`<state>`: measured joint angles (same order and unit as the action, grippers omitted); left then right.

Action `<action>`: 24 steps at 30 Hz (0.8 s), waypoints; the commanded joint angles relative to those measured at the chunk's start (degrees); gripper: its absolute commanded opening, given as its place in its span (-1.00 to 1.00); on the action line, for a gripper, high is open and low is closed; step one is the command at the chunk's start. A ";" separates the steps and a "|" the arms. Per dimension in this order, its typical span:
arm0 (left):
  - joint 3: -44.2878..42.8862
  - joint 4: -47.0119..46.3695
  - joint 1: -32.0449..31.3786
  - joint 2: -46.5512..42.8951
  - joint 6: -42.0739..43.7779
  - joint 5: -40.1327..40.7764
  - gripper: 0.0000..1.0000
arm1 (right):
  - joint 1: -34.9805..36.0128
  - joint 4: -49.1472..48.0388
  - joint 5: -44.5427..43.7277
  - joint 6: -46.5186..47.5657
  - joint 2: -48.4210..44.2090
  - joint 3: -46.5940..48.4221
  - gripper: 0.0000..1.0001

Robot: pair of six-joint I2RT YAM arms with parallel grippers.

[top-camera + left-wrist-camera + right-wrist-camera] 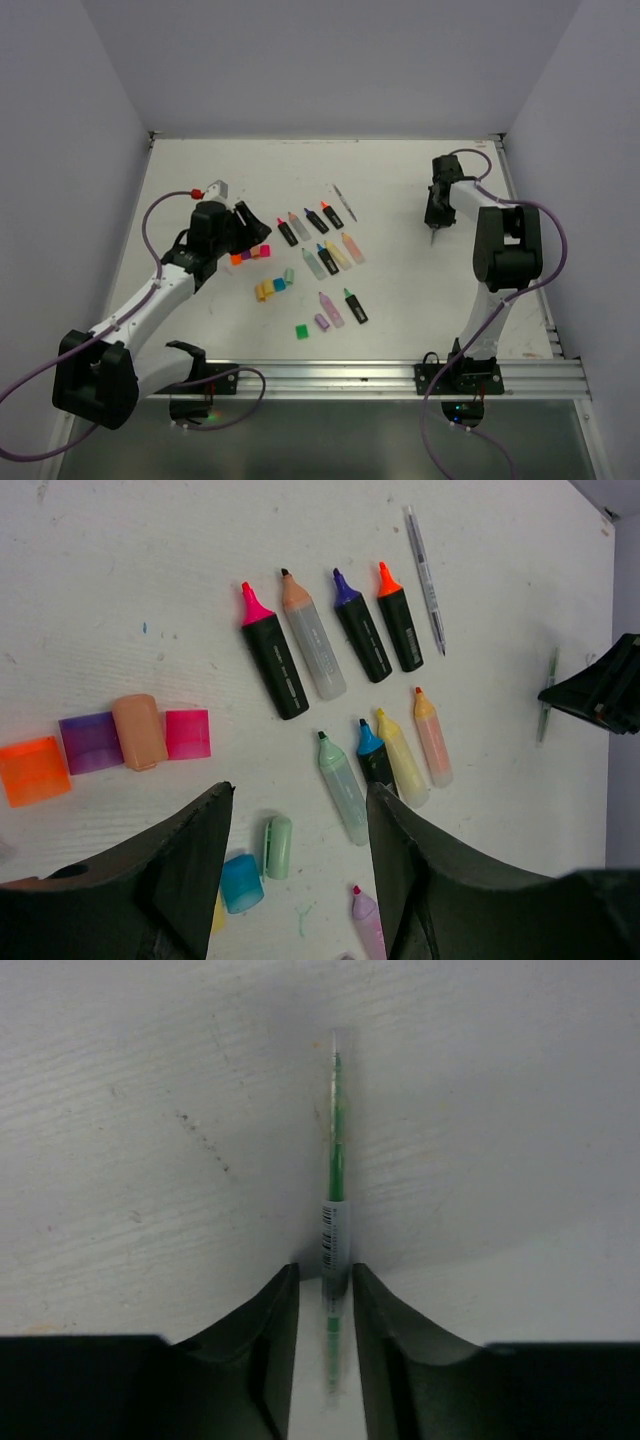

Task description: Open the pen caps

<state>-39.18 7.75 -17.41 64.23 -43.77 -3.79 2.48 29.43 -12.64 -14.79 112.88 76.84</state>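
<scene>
Black left jaws hang spread over the white desk, with nothing held between them. Just beside them four loose caps lie in a tight row: an orange cap, a purple cap, a peach cap and a pink cap. Nearer the arm bases sit a yellow cap, a blue cap and a mint cap, the last two just beside each other. Closer still lie a green cap and a lilac cap, near each other. Every cap is off, and the highlighters to their right all show bare tips. The far row holds a pink highlighter, a grey highlighter with a peach tip, a purple highlighter and an orange highlighter, with a thin grey pen just right of the last. The middle row holds a mint highlighter, a blue highlighter, a yellow highlighter and a pale orange highlighter. Near the green cap lie a lilac highlighter and a green highlighter. Well apart, at the desk's right side, the right jaws stand close on either side of a green pen that points out ahead of them. A slim gap shows on one side, and I cannot tell whether they pinch it.
</scene>
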 commanded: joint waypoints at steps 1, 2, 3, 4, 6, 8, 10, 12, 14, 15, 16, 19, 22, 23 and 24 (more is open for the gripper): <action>-2.83 -1.86 -1.05 0.37 1.49 -1.30 0.17 | -0.02 -2.18 4.46 -0.60 2.08 -1.60 -0.47; -3.18 -1.69 -1.31 0.46 1.58 -1.39 0.17 | -0.11 -2.53 4.99 -0.68 1.99 -2.04 -0.55; -3.36 -1.68 -1.75 0.46 1.67 -1.39 0.17 | -0.11 -2.80 5.08 -0.77 1.91 -2.57 -0.62; -3.62 -1.51 -2.10 0.81 1.76 -1.39 0.17 | -0.28 -3.32 5.52 -0.94 1.82 -3.44 -0.76; -3.97 -1.25 -2.98 1.07 1.93 -1.57 0.17 | -0.20 -3.68 6.14 -1.21 1.64 -4.06 -0.86; -4.24 -1.07 -3.94 1.51 2.19 -2.18 0.17 | -0.20 -4.20 7.36 -1.30 1.55 -4.94 -0.94; -4.33 -1.24 -4.65 2.04 2.63 -2.71 0.17 | -0.20 -4.47 7.72 -1.56 1.03 -5.47 -1.00; -4.33 -1.94 -5.88 2.48 3.16 -3.59 0.16 | -0.20 -4.82 7.72 -1.65 0.24 -6.00 -1.00; -5.03 -2.30 -7.19 4.06 3.69 -4.64 0.16 | -0.20 -5.61 7.02 -1.91 -2.04 -7.49 -1.00; -5.38 -2.30 -7.55 4.76 3.86 -4.99 0.16 | -0.20 -5.79 6.41 -2.09 -3.01 -8.19 -1.00; -6.25 -2.39 -7.99 6.07 4.21 -5.26 0.15 | -0.20 -6.66 6.75 -2.78 -5.28 -9.59 -1.00; -8.19 -2.39 -9.75 8.45 4.92 -5.52 0.15 | -0.20 -8.59 7.28 -3.41 -8.89 -12.40 -1.00; -8.81 -4.66 -10.80 9.07 4.75 -6.66 0.14 | -0.02 -11.22 11.04 -4.11 -12.59 -15.21 -1.00; -8.81 -5.46 -11.41 8.90 4.40 -7.10 0.14 | -0.02 -11.85 12.19 -4.20 -14.51 -15.92 -1.00; -8.64 -6.51 -11.77 8.90 4.22 -7.72 0.14 | 0.07 -12.64 12.47 -4.46 -15.57 -16.71 -1.00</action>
<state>-45.47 6.33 -28.01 73.60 -40.82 -8.75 2.17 19.84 -4.14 -17.56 102.41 61.87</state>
